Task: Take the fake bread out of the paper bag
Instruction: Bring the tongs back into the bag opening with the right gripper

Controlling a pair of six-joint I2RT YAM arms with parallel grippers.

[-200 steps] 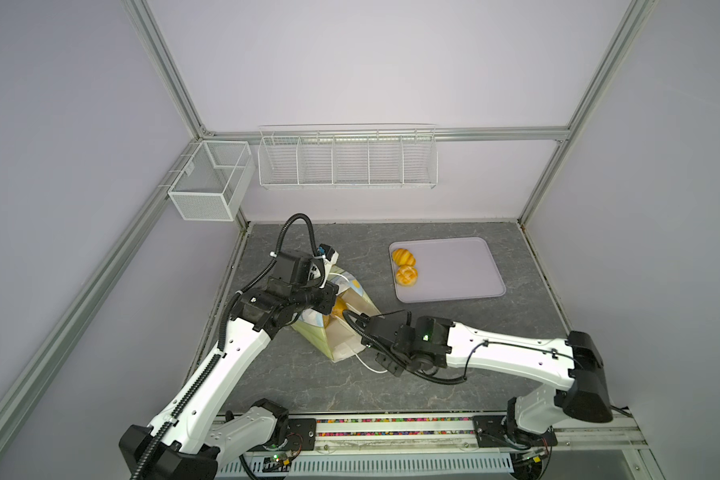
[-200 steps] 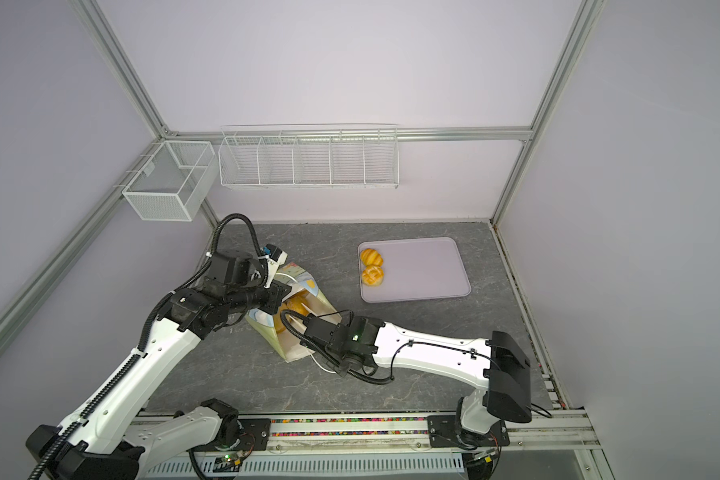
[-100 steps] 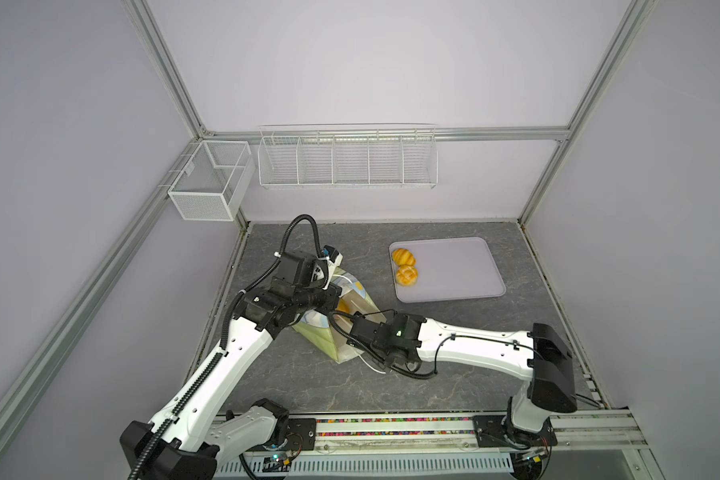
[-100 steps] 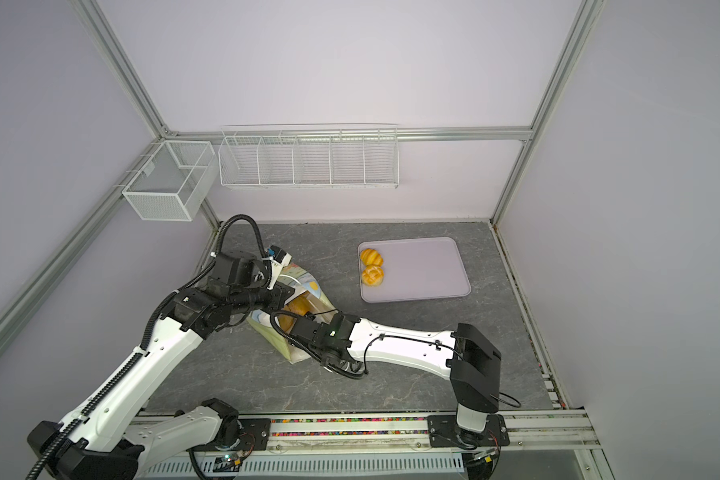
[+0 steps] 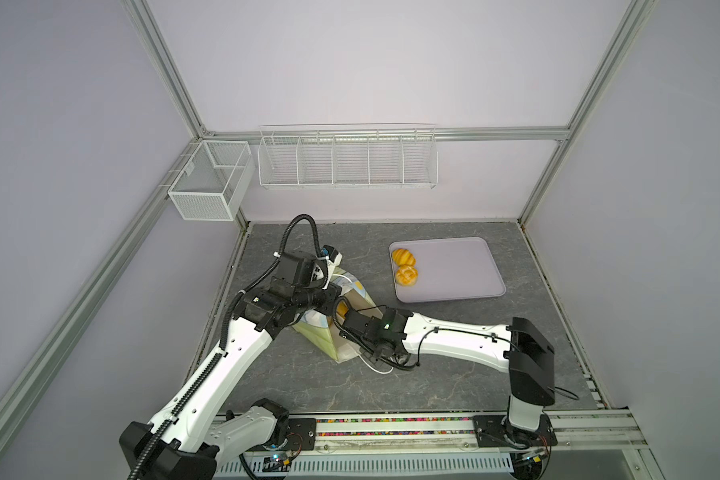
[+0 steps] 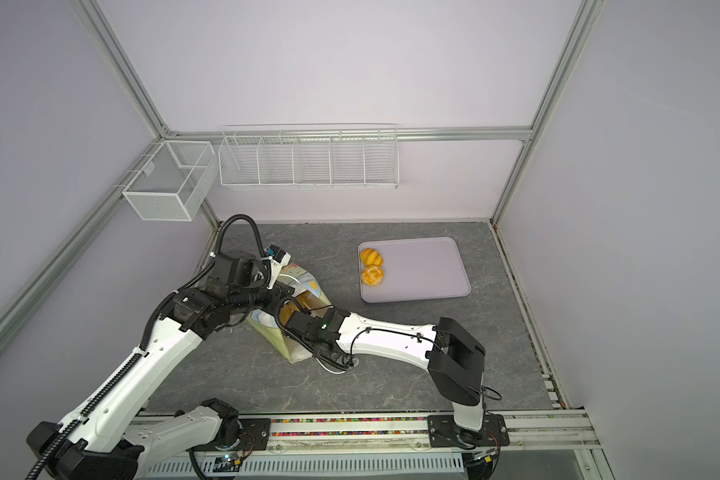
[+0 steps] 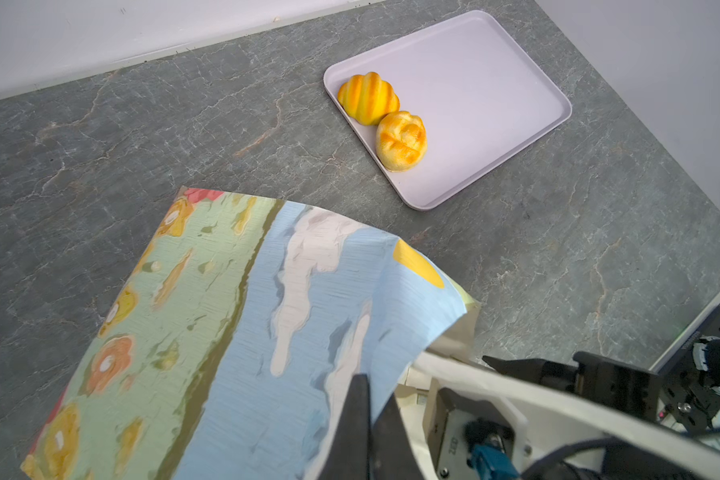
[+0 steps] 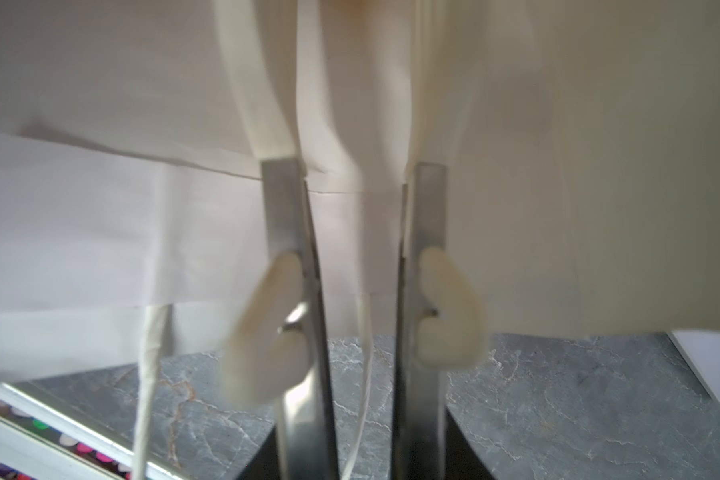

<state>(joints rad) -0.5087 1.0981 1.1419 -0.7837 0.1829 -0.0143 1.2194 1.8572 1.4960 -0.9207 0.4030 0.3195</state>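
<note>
**A:** Step in hand, by your reading?

**B:** Fetching a third piece, I judge. A ridged roll [image 5: 404, 256] and a scored bun [image 5: 407, 275] lie side by side at the left edge of the lilac tray [image 5: 454, 266], toward the back right of the tabletop [image 5: 433, 374]. More fake bread [image 6: 290, 312] shows orange inside the paper bag [image 5: 316, 337].

**A:** Where is the bag, and how does it lie?

**B:** It lies left of the tabletop's middle, tipped on its side with the blue-sky face uppermost. Its long axis seems to run on a slant, with the closed base toward the back left corner. The mouth faces the front right, where the right arm comes in.

**A:** Pincers?

**B:** The left pincer [image 7: 373, 401] is clamped on the rim of the upper wall and holds the mouth lifted. The right pincer [image 8: 354, 170] is inside the mouth with its jaws a narrow gap apart. Only white paper and a cord handle [image 8: 148, 374] show around them, no bread between.

**A:** Next move?

**B:** Probably close the right pincer near the bag's mouth. After that, back out along the bag's axis without snagging paper or cord.
</note>
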